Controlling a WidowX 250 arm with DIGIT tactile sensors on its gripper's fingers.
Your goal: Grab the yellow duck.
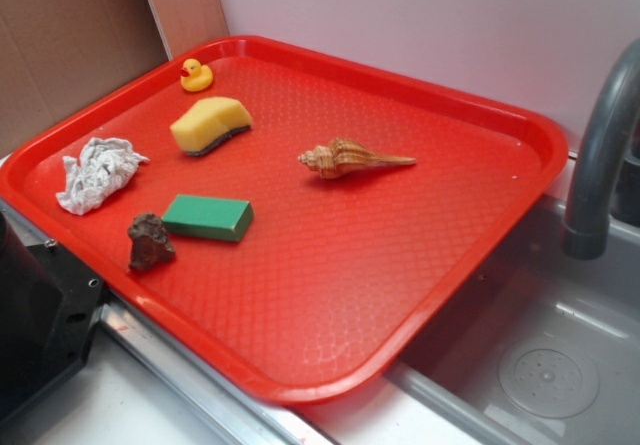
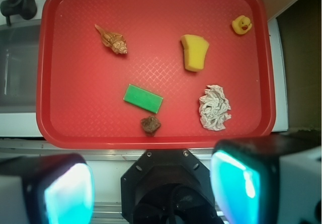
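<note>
Black robot base with screws, flanked by two cyan-glowing fingers [image 2: 68, 194].

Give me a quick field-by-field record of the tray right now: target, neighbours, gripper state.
target: small yellow rubber duck, upright, in a tray corner
nearest neighbour: yellow sponge wedge, apart from the duck
other items: spiral tan seashell, green rectangular block, brown rock, crumpled white paper
surface: red plastic tray beside a grey sink
gripper: open, holding nothing, off the tray's near edge
</note>
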